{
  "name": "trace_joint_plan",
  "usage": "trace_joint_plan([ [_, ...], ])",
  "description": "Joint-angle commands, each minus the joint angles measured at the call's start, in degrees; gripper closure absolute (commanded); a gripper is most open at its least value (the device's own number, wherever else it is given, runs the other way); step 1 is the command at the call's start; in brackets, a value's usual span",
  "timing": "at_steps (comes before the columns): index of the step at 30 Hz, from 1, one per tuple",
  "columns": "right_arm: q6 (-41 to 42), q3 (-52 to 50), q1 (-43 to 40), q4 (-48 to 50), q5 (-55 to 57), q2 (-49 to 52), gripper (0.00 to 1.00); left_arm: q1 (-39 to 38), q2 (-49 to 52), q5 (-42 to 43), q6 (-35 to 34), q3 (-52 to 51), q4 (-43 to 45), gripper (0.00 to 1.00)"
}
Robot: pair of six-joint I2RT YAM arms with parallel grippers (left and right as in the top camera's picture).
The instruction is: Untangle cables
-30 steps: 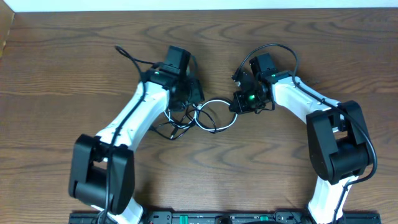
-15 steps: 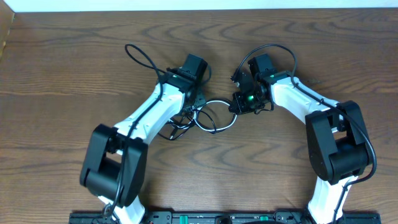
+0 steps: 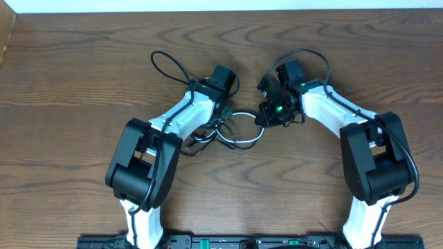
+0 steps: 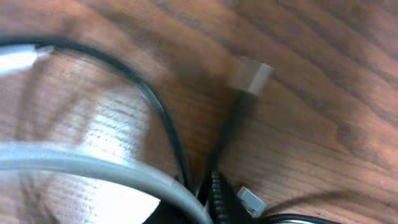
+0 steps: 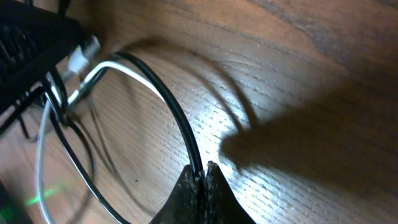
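Left pincer (image 3: 220, 114) has come down and closed among the cables (image 3: 239, 144) at the centre of the counter (image 3: 69, 104), hold unclear; right pincer (image 5: 203, 177) pinches the black cable (image 5: 180, 118), so pulling apart likely follows.

A white cable (image 5: 38, 163) and a black cable (image 5: 181, 124) lie on a brown table (image 3: 69, 83) with dark wavy wood grain.

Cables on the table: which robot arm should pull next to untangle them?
Probably right: the right gripper is shut on the thin black cable, away from the tangle. The left gripper sits inside it.
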Motion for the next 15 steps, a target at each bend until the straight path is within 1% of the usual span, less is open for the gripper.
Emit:
trace_joint_plan([
  [1, -0.9, 0.6, 0.5, 0.0, -0.2, -0.9, 0.99, 1.2, -1.3, -0.3, -0.2, 0.2, 0.5, 0.92],
  [4, -0.9, 0.6, 0.5, 0.0, -0.2, -0.9, 0.99, 2.3, -4.9, 1.6, -0.2, 0.2, 1.2, 0.93],
  [5, -0.9, 0.6, 0.5, 0.0, -0.2, -0.9, 0.99, 3.3, -7.7, 4.0, -0.2, 0.3, 1.9, 0.93],
  [10, -1.0, 0.6, 0.5, 0.0, -0.1, -0.9, 0.99, 6.8, -15.2, 11.4, -0.2, 0.3, 4.9, 0.93],
  [15, -1.0, 0.6, 0.5, 0.0, 1.7, -0.9, 0.99, 12.2, -22.4, 19.7, -0.2, 0.3, 8.2, 0.93],
])
